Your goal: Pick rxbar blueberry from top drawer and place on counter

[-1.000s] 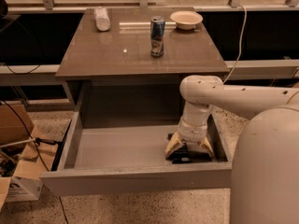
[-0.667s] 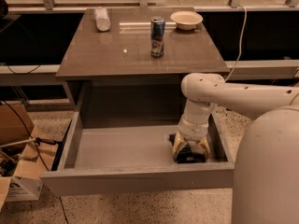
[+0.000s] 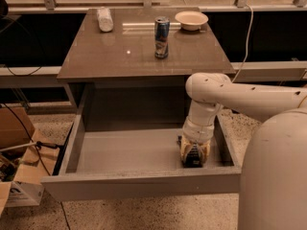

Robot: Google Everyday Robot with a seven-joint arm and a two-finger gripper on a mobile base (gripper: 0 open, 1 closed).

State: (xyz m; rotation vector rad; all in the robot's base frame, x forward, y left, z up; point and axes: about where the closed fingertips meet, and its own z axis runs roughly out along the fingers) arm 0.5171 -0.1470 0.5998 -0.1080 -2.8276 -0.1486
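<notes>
The rxbar blueberry (image 3: 193, 157) shows only as a dark patch low in the right front corner of the top drawer (image 3: 129, 152), lying on the grey inner floor. I cannot make out its wrapper. Right on it sits the gripper (image 3: 194, 161), pointing straight down into the drawer, tan at the tip and pressed in close to the front panel. Are the jaws closed on the bar? I cannot tell, because the dark patch and the gripper tip run together.

The white arm (image 3: 240, 97) comes in from the right, bends at a fat round elbow above the drawer's right wall and drops straight down to the wrist. The robot's big pale body (image 3: 276, 176) fills the lower right corner.

The drawer is pulled well out, as wide as the cabinet, and the rest of its floor is plain grey.

Up on the glossy worktop (image 3: 124, 56) a tall blue drink can (image 3: 161, 30) stands upright near the middle. A shallow pale bowl (image 3: 191, 19) sits just behind it to the right, near the back edge. A white crumpled packet (image 3: 104, 19) lies well apart at the back left.

Down on the speckled floor at the left are cardboard boxes (image 3: 14, 128), with a dark cable (image 3: 29, 133) trailing across them.
</notes>
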